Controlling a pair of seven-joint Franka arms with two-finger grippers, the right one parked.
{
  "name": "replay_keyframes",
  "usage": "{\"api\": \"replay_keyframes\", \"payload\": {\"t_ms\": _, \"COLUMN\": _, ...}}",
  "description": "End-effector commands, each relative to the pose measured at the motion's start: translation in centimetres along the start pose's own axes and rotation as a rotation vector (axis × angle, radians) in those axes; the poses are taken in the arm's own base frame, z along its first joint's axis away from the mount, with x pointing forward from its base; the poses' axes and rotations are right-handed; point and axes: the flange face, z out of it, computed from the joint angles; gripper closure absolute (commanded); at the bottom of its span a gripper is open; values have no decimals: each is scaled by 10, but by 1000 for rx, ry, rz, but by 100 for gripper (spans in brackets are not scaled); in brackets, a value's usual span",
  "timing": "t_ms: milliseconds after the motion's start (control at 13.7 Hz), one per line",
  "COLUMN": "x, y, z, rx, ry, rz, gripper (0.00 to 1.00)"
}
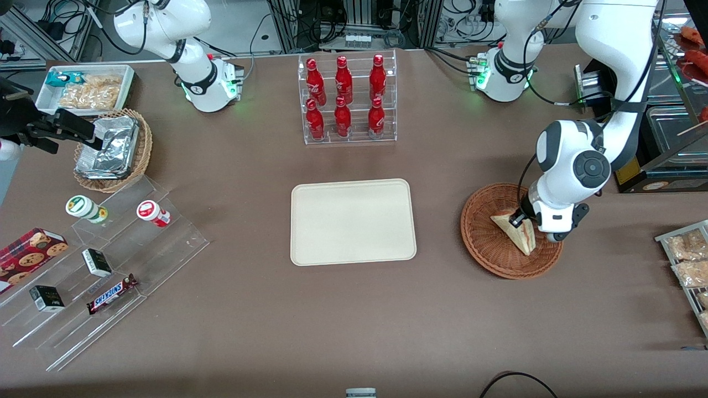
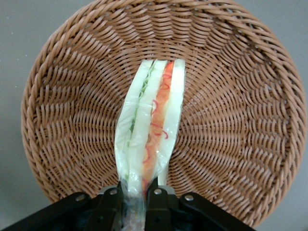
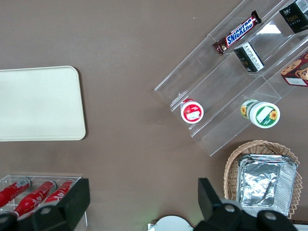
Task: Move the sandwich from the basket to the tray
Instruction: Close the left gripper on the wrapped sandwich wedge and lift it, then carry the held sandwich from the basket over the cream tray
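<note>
Gripper [image 1: 521,220] sits low in the basket [image 1: 487,249], fingers pinching my sandwich [image 1: 517,232]; grasp looks made, so next I lift and carry it to the tray [image 1: 353,221]. Wrist view: fingers [image 2: 113,204] clamp the sandwich's [image 2: 151,139] end; their rear parts are cut off.

The left arm reaches in from the table's edge at the working arm's end, elbow bent and wrist turned downward. Its gripper [image 1: 522,220] [image 2: 136,196] hangs low over the basket [image 1: 487,243] [image 2: 72,120], both black fingers [image 2: 156,199] pressed against the sides of the sandwich [image 1: 517,231] [image 2: 151,130], pinching one end
</note>
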Motion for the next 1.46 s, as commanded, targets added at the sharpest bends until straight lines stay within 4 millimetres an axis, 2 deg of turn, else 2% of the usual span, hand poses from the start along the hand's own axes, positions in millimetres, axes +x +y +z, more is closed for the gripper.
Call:
{"api": "replay_keyframes", "payload": {"t_ms": 0, "x": 6, "y": 13, "z": -57, "rx": 53, "ry": -60, "rz": 88, "gripper": 95}}
{"api": "replay_keyframes", "payload": {"t_ms": 73, "x": 7, "y": 17, "z": -73, "rx": 89, "ry": -94, "rz": 136, "gripper": 95}}
{"api": "replay_keyframes", "payload": {"t_ms": 220, "x": -12, "y": 45, "z": -90, "rx": 91, "ry": -87, "rz": 273, "gripper": 95}}
{"api": "replay_keyframes", "payload": {"t_ms": 293, "x": -18, "y": 52, "z": -93, "rx": 87, "ry": -81, "rz": 298, "gripper": 95}}
{"api": "replay_keyframes", "payload": {"t_ms": 439, "x": -44, "y": 82, "z": -95, "rx": 79, "ry": -61, "rz": 372, "gripper": 95}}
{"api": "replay_keyframes", "payload": {"t_ms": 732, "x": -110, "y": 162, "z": -76, "rx": 84, "ry": -51, "rz": 506, "gripper": 94}}
{"api": "replay_keyframes", "payload": {"t_ms": 878, "x": -154, "y": 202, "z": -60, "rx": 91, "ry": -47, "rz": 530, "gripper": 93}}
{"api": "replay_keyframes", "payload": {"t_ms": 1024, "x": -202, "y": 228, "z": -32, "rx": 118, "ry": -46, "rz": 540, "gripper": 94}}
{"api": "replay_keyframes", "payload": {"t_ms": 1171, "x": -238, "y": 260, "z": -25, "rx": 98, "ry": -27, "rz": 533, "gripper": 94}}
{"api": "replay_keyframes", "payload": {"t_ms": 1317, "x": -273, "y": 276, "z": -15, "rx": 100, "ry": -14, "rz": 537, "gripper": 94}}
{"api": "replay_keyframes", "payload": {"t_ms": 1390, "x": -284, "y": 283, "z": -12, "rx": 91, "ry": -8, "rz": 535, "gripper": 94}}
